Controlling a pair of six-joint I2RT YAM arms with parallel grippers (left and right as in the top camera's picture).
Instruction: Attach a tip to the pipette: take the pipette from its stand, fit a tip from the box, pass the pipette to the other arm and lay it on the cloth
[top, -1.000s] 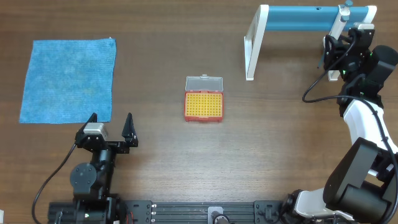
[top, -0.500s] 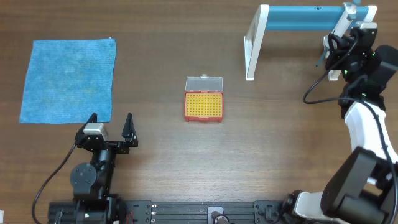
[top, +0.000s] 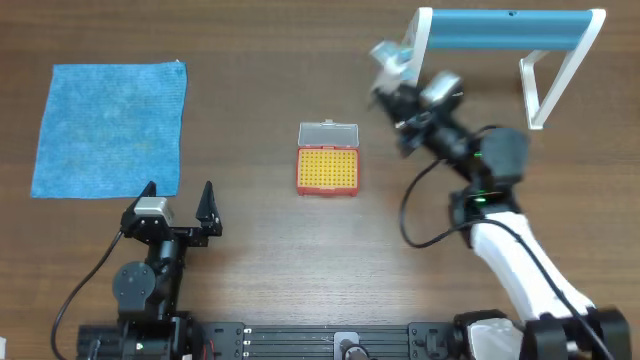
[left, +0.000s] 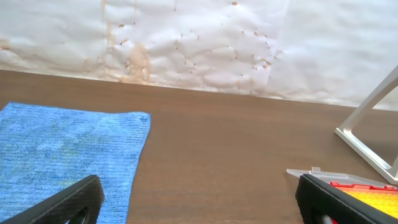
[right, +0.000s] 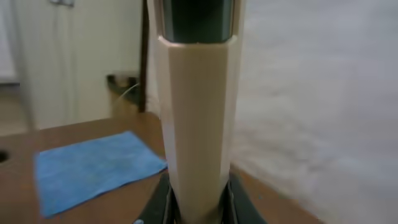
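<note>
Jaws first: the right jaws are clamped on the pipette (right: 196, 112), whose pale body stands upright between them with a dark section above. In the top view it appears lifted off the desk (top: 250, 260), between the tip box (top: 327, 170) and the nearer white leg of the stand (top: 500, 29). The left jaws stand wide apart and hold nothing, low over the desk beside the near corner of the cloth (top: 110, 130).

The pipette looks like a light, stiff plastic tool with a smooth shell, so it is likely to slip or twist under a weak pinch. A firm hold across the thick middle of the body seems right, leaving the narrow nose free for a tip and one end free for the other arm to take. Pressing into a tip will push back along the body, and the grip must resist that.

The tip box lies open, its clear lid folded back on the far side. Its orange-red base is packed with rows of yellow tips — apparently full, though single gaps are too small to tell. The tips are probably thin and easily bent if met off-axis.
</note>
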